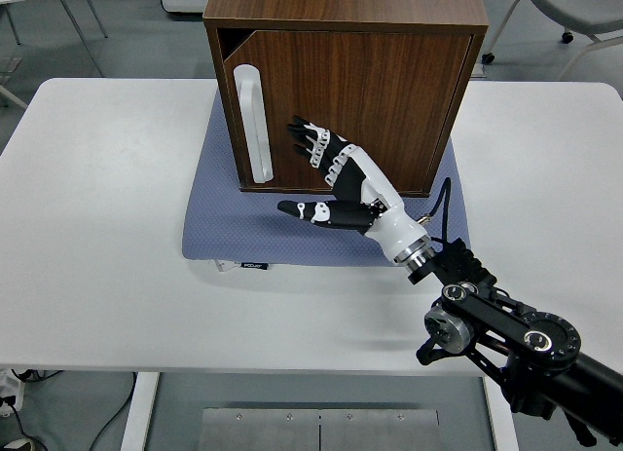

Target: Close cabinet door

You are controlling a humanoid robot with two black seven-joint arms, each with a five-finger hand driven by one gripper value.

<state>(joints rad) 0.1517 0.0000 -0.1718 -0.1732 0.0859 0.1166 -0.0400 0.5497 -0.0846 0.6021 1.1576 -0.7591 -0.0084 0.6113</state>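
Observation:
A dark wooden cabinet [346, 42] stands on a blue mat [234, 222] at the table's far middle. Its door [370, 105] carries a long white handle [251, 125] at the left side and sits nearly flush with the cabinet, with a narrow dark gap at the top left corner. My right hand [326, 173] hovers just in front of the door's lower left part, fingers spread and stretched toward the door, thumb pointing left over the mat. It holds nothing. The left arm does not show.
The white table [97, 237] stretches out on both sides of the mat. Chairs [584, 8] and grey floor lie beyond the far edge. My black right forearm [506, 334] crosses the near right corner.

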